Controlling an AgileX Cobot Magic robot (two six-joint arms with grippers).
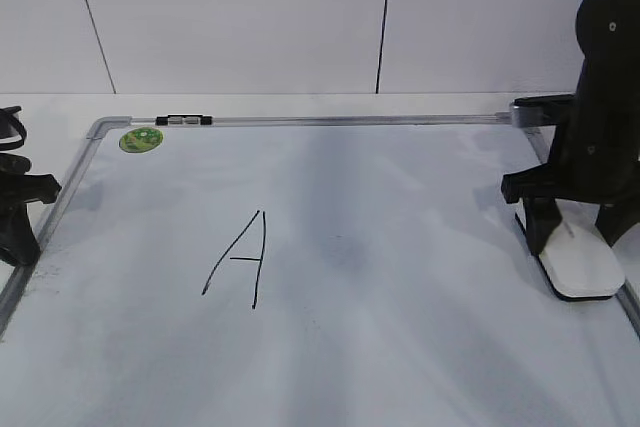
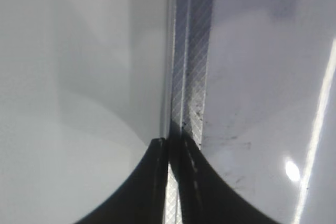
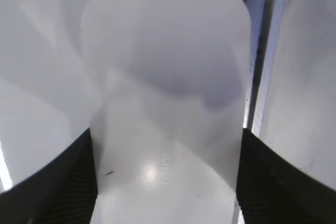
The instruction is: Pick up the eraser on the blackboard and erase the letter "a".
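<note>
Right gripper (image 1: 572, 239) down over eraser (image 1: 580, 265) at board's (image 1: 400, 347) right edge, fingers straddling it; left gripper (image 1: 15, 209) parked at left frame; capital "A" (image 1: 240, 259) drawn left of centre, smudged patch beside it; no small "a" visible. Left wrist: jaws pressed together above frame rail (image 2: 191, 66). Right wrist: fingers (image 3: 58, 182) flanking eraser's (image 3: 168, 87) sides, touching it; frame close on right.

White panelled wall (image 1: 240, 17) behind, dark vertical seams; white tabletop (image 1: 60, 104) below.
</note>
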